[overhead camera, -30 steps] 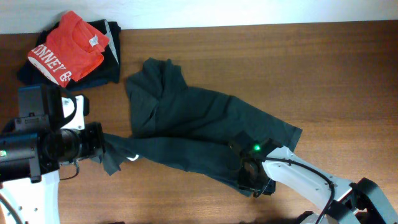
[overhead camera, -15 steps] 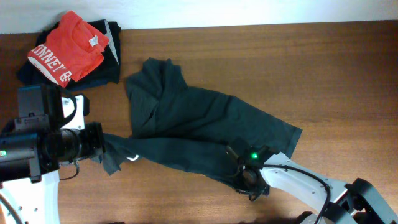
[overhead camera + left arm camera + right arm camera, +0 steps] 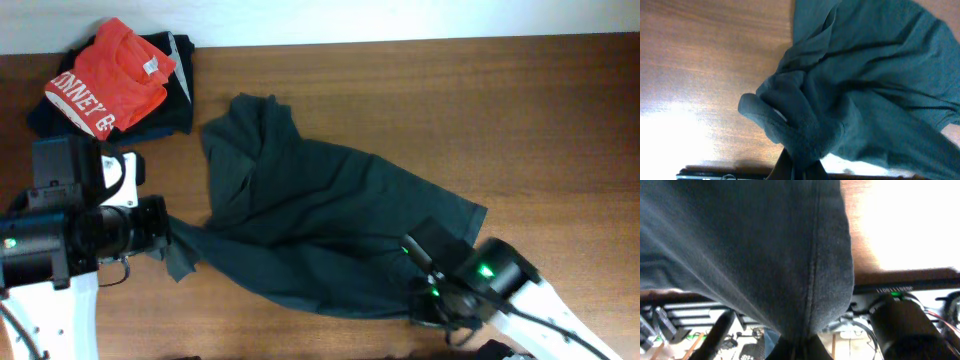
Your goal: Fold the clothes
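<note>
The dark charcoal T-shirt (image 3: 320, 215) lies crumpled across the middle of the table, no lettering showing. My left gripper (image 3: 172, 243) is shut on a bunched corner of the shirt at its left end; in the left wrist view the fabric (image 3: 840, 95) bulges out of the closed jaws at the bottom edge. My right gripper (image 3: 428, 298) is shut on the shirt's lower right hem near the table's front edge; in the right wrist view a seamed fold of the fabric (image 3: 790, 255) hangs from the closed jaws.
A red T-shirt with white lettering (image 3: 108, 78) lies on a folded dark stack (image 3: 170, 100) at the back left corner. Bare wooden table (image 3: 530, 110) stretches to the right and back. The table's front edge (image 3: 900, 277) is close by the right gripper.
My right gripper has moved right and toward the front edge, closing on the shirt's lower hem and lifting it. The left gripper has stayed put.
</note>
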Motion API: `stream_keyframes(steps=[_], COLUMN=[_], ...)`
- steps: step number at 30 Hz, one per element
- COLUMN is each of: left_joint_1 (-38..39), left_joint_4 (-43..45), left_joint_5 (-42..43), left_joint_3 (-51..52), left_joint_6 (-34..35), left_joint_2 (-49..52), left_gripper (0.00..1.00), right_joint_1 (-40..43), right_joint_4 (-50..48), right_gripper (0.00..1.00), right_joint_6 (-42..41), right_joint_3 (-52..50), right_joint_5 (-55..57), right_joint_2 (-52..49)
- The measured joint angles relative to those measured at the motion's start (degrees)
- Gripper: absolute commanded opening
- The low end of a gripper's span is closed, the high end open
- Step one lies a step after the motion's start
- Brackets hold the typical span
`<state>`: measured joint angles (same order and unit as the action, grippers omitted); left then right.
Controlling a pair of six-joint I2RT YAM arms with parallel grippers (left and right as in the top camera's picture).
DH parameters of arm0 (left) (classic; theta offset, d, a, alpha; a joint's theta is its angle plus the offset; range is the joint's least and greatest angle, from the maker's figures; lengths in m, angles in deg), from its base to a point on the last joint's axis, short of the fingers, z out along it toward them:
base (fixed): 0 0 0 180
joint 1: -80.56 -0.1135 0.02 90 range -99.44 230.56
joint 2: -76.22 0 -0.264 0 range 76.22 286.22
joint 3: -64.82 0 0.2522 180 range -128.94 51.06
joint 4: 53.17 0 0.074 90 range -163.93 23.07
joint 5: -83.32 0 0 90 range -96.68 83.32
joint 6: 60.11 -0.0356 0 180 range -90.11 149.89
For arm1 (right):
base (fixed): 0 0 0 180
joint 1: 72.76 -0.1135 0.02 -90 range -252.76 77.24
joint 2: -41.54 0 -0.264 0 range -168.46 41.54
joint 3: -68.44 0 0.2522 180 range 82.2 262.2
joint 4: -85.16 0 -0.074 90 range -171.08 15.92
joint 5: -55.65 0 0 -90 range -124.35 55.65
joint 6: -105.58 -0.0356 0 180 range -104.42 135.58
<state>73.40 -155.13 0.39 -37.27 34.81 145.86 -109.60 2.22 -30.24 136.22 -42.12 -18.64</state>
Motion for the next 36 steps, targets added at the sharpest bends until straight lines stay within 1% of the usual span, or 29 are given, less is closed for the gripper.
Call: stream_keyframes(steps=[2, 5, 8, 9, 11, 15, 19, 21, 25, 27, 29, 31, 33, 34, 36], left_joint_1=[0.0, 0.0, 0.0, 0.0, 0.0, 0.0, 0.0, 0.0, 2.7, 3.7, 4.0, 4.1, 4.1, 4.1, 4.1], left_joint_4=[1.0, 2.2, 3.3, 4.1, 5.2, 8.6, 11.0, 10.8, 6.6, 6.1, 6.7, 7.9, 9.0, 10.9, 13.2], left_joint_5=[0.0, 0.0, 0.0, 0.0, -0.7, -6.3, -8.3, -8.5, -8.9, -9.0, -9.1, -10.3, -11.7, -12.3, -13.0], left_joint_3=[3.6, 6.0, 6.4, 6.4, 6.4, 6.4, 6.4, 6.4, 6.4, 6.4, 6.4, 6.4, 6.4, 6.4, 6.4], left_joint_6=[0.0, 0.6, 0.7, 0.7, 1.0, 5.7, 8.3, 8.5, 8.7, 8.7, 8.7, 8.8, 8.9, 8.9, 9.0], left_joint_2=[0.0, 0.1, 0.1, 0.1, 0.1, 0.1, 0.1, 0.4, 3.4, 4.9, 6.5, 8.9, 11.9, 15.1, 20.0], left_gripper=[0.0, 0.0, 0.01, 0.01, 0.01, 0.0, 0.0, 0.0, 0.01, 0.0, 0.01, 0.0, 0.01, 0.0, 0.0], right_joint_1=[0.0, 0.0, 0.0, 0.0, 0.0, 0.0, 0.0, 0.2, 5.3, 8.1, 10.4, 10.9, 10.9, 10.9, 10.9], right_joint_4=[4.6, 12.6, 13.6, 13.6, 13.7, 13.7, 13.7, 13.7, 13.6, 13.7, 13.7, 13.7, 13.6, 13.7, 13.6], right_gripper=[0.04, 0.04, 0.04, 0.04, 0.04, 0.04, 0.04, 0.04, 0.04, 0.04, 0.04, 0.04, 0.04, 0.04, 0.04], right_joint_6=[0.4, -0.5, -0.6, -0.6, -0.5, -1.0, -2.6, -3.0, -3.0, -0.6, 3.5, 7.3, 9.4, 10.5, 11.8], right_joint_3=[3.4, 12.4, 24.0, 26.5, 28.2, 28.5, 29.7, 29.8, 29.8, 29.9, 29.9, 29.9, 29.5, 29.0, 23.8], right_joint_5=[0.0, 3.4, 6.5, 7.3, 8.7, 13.0, 19.4, 21.1, 22.1, 21.3, 18.1, 13.3, 11.0, 10.3, 7.9], right_joint_2=[6.1, 9.5, 11.2, 11.2, 11.2, 10.3, 6.8, 5.6, 3.3, 3.3, 3.1, 1.4, -0.7, -1.4, -4.7])
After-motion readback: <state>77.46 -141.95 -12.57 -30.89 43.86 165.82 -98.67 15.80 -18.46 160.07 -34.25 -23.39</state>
